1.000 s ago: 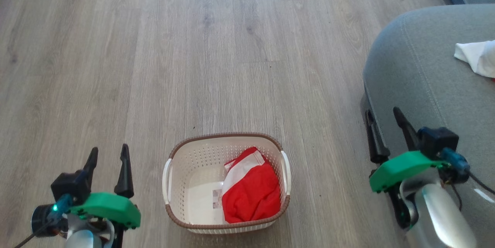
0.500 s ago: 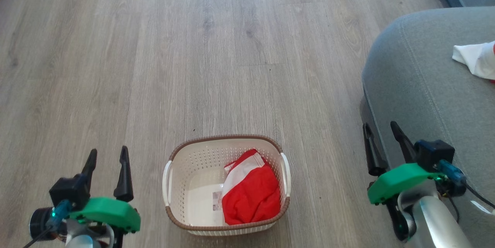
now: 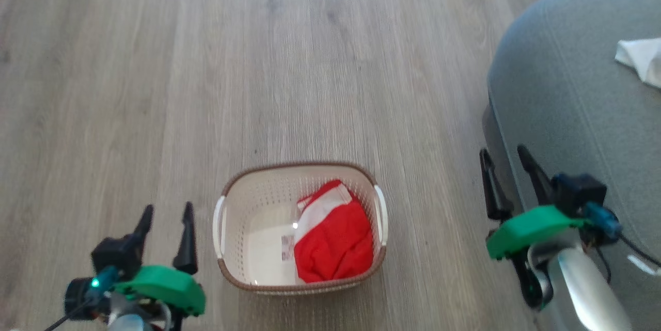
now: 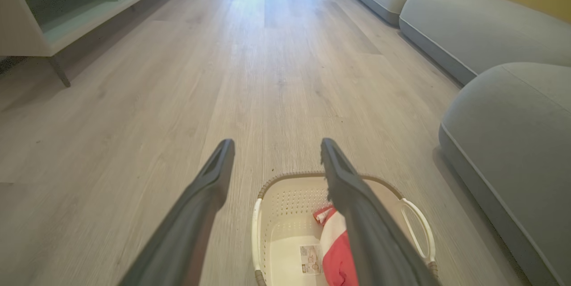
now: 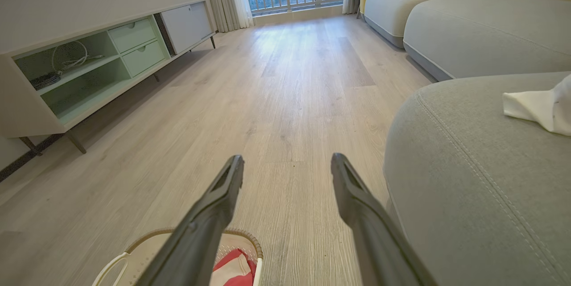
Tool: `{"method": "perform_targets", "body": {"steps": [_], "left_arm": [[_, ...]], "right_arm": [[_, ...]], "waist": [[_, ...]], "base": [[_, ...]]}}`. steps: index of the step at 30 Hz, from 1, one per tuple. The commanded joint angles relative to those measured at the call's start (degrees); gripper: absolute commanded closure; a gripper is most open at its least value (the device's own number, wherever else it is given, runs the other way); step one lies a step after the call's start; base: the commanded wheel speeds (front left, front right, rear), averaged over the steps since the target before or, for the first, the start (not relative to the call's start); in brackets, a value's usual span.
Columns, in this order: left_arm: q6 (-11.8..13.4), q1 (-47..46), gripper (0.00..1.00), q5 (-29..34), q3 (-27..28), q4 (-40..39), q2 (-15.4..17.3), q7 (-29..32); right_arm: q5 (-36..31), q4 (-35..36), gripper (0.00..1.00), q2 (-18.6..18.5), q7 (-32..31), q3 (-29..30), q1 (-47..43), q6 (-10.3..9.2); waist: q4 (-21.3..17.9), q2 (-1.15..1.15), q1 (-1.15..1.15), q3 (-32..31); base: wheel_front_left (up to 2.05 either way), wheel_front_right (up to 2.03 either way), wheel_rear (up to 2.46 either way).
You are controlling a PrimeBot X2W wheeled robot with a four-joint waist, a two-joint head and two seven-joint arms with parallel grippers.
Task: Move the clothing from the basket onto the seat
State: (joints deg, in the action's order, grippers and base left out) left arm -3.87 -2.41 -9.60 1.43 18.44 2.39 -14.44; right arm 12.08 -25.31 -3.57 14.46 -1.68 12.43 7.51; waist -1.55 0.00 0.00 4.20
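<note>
Head view: the left claw (image 3: 169, 207) hangs over the floor (image 3: 258, 62), released, its two fingers spread with nothing between them. The basket (image 3: 242, 202) stands on the floor just right of this claw, not touching it. The clothing (image 3: 335, 240), red with a white band, lies bunched in the basket's right half, the side farther from the left claw. A label (image 3: 287, 248) shows on the bare base beside it. The right claw (image 3: 502, 150) is released and empty too, its fingers spread at the front edge of the seat (image 3: 568, 88); whether it touches the fabric I cannot tell. Basket and clothing lie well apart to this claw's left. A white cloth (image 3: 640, 57) lies on the seat, beyond the claw and to its right.

Left wrist view: the left claw (image 4: 277, 143) has its fingers wide apart, holding nothing. The basket (image 4: 256, 223) sits below and between them, toward the right finger, which hides part of the clothing (image 4: 337, 250). The seat (image 4: 513, 134) rises to the right.

Right wrist view: the right claw (image 5: 287, 159) is spread and empty over the floor. The basket (image 5: 147, 237) shows under its left finger, with the clothing (image 5: 234, 270) inside, just right of that finger. The seat (image 5: 468, 188) lies close beside the right finger, with the white cloth (image 5: 535, 105) farther along it.
</note>
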Motion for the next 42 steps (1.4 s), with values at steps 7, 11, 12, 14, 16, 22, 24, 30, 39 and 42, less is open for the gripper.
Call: {"method": "perform_targets", "body": {"steps": [7, 11, 12, 14, 16, 22, 24, 30, 39, 42], "left_arm": [[-0.81, -7.66, 0.0, -1.08, -4.26, 2.13, 0.49, -0.56], [-1.11, -10.51, 0.0, -2.01, -6.97, 4.0, 0.49, -0.56], [-1.23, -11.36, 0.0, -1.99, -7.52, 4.55, 0.49, -0.56], [-1.52, -13.21, 0.0, -1.86, -8.65, 6.31, 0.49, -0.56], [-1.81, -15.23, 0.0, -2.14, -9.54, 8.01, 0.49, -0.56], [-2.69, -21.69, 0.0, -1.1, -13.65, 14.99, 0.49, -0.56], [-2.93, -24.21, 0.0, -1.0, -15.01, 17.74, 0.49, -0.56], [-3.33, -30.92, 0.0, -0.01, -17.82, 23.91, 0.49, -0.56], [-3.57, -40.09, 0.0, 2.97, -22.71, 35.97, 1.98, -0.56], [-3.59, -42.46, 0.0, 3.64, -24.53, 38.56, 2.62, -0.56]], "right_arm": [[-1.03, 5.7, 0.0, 0.61, 0.53, -1.72, 8.04, -0.02], [-1.41, 6.94, 0.0, 0.64, 0.53, -2.0, 10.7, -0.02], [-1.47, 7.24, 0.0, 0.65, 0.53, -2.12, 11.49, -0.02], [-1.59, 7.77, 0.0, 0.66, 0.53, -2.25, 12.95, -0.02], [-1.45, 8.37, 0.0, 0.67, 0.53, -2.49, 14.25, -0.02], [-1.09, 9.84, 0.0, 0.68, 0.53, -2.92, 17.63, -0.02], [-0.86, 10.37, 0.0, 0.68, 0.53, -3.07, 18.71, -0.02], [-0.15, 11.72, 0.0, 0.68, 0.53, -3.82, 21.39, -0.02], [2.2, 14.18, 0.0, 0.68, 0.54, -4.46, 23.63, -0.02], [3.13, 14.63, 0.0, 0.68, 0.54, -4.83, 24.11, -0.02]], "waist": [[-1.31, 0.0, 0.0, 11.22], [-2.11, 0.0, 0.0, 16.5], [-2.34, 0.0, 0.0, 17.91], [-2.68, 0.0, 0.0, 20.48], [-3.1, 0.0, 0.0, 23.02], [-4.27, 0.0, 0.0, 29.93], [-4.68, 0.0, 0.0, 32.19], [-6.05, 0.0, 0.0, 37.34], [-9.56, 0.0, 0.0, 43.38], [-10.42, 0.0, 0.0, 45.1]], "base": [[0.0, 0.0, 0.0], [0.0, 0.0, 0.0], [0.0, 0.0, 0.0], [0.0, 0.0, 0.0], [0.0, 0.0, 0.0], [0.0, 0.0, 0.0], [0.0, 0.0, 0.0], [0.0, 0.0, 0.0], [0.0, 0.0, 0.0], [0.0, 0.0, 0.0]]}}
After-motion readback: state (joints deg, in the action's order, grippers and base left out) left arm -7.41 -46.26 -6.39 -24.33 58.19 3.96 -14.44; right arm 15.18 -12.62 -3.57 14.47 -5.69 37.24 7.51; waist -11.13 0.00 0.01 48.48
